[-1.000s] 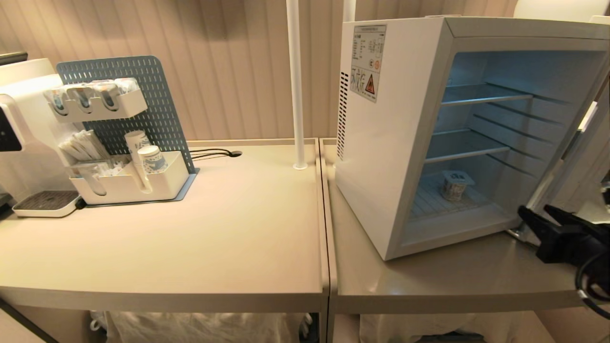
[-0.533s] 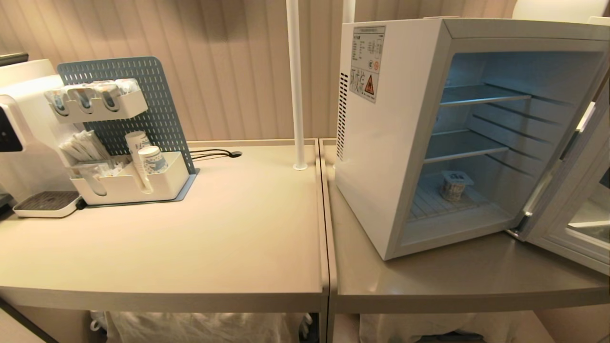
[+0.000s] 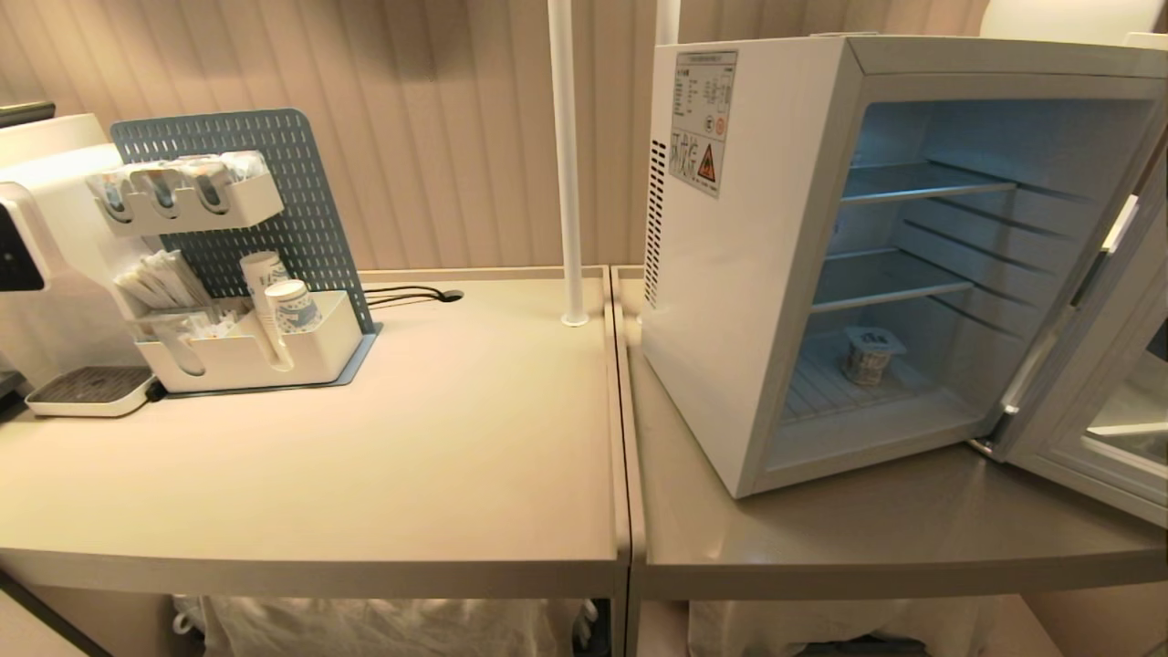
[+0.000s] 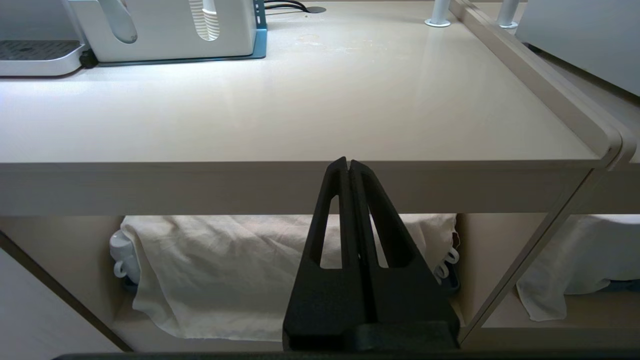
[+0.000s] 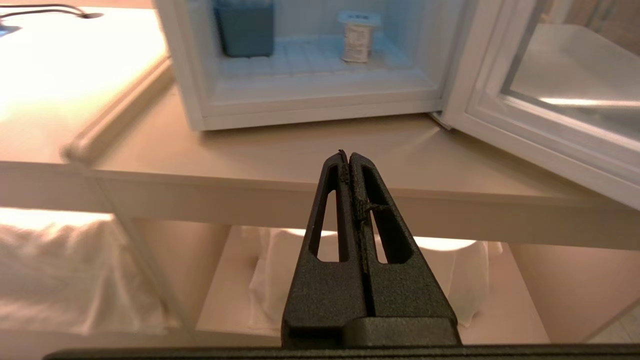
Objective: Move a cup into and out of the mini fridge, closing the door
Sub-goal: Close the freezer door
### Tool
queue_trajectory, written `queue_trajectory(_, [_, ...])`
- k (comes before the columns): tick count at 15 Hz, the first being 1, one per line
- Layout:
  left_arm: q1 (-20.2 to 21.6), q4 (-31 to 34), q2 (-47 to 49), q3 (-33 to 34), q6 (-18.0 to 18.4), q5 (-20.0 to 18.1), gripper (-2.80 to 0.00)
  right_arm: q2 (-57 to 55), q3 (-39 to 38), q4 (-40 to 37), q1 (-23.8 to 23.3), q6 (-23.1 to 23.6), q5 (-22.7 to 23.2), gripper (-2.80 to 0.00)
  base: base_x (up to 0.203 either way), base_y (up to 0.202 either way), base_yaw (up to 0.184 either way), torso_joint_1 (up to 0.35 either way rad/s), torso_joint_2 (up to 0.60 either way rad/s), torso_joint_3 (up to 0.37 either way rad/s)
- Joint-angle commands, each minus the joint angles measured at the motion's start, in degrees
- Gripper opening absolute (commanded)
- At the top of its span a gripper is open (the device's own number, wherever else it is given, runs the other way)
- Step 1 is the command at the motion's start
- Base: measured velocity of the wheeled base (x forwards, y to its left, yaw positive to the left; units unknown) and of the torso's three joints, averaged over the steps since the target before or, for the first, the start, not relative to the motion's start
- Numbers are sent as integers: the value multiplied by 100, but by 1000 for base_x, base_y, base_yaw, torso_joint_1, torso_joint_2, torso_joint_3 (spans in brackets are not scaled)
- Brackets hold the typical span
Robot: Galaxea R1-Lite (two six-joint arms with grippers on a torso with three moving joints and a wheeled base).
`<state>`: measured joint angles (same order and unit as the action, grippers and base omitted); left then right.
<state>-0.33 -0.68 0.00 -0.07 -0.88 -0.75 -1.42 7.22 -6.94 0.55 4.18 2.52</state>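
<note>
The white mini fridge [image 3: 748, 274] stands on the right table with its door [image 3: 1086, 401] swung wide open to the right. The tiny white cup [image 3: 869, 354] sits upright on the fridge's ribbed floor, also seen in the right wrist view as the cup [image 5: 358, 39] deep inside. My right gripper [image 5: 346, 154] is shut and empty, held low in front of the table edge, well short of the fridge. My left gripper [image 4: 347, 161] is shut and empty, parked below the left table's front edge. Neither arm shows in the head view.
On the left table stand a blue pegboard organiser [image 3: 242, 301] with paper cups and a white water dispenser [image 3: 36, 246]. A white pole [image 3: 566, 164] rises between the tables. White cloth [image 4: 240, 270] covers the lower shelves. A blue box [image 5: 244, 27] sits inside the fridge.
My right arm, a second ago beside the fridge's lower right corner in the head view, has dropped out of that view. The door, cup and fridge have not moved.
</note>
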Motion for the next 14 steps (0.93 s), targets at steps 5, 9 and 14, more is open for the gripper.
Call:
queue_trajectory(5, [6,-2,9,-1,0,3,-280,116,-678,518,-11,-49,-155,-280,0,0,0,0,0,0])
queue_trajectory(9, [5,-2,9,-1,0,-3,-280,125,-678,509,-11,-67,-164,-280,0,0,0,0,0,0])
queue_trajectory(14, [-2,-2,9,-1,9,-4,-280,125,-678,509,-11,-76,-164,-280,-157,0,0,3,0,3])
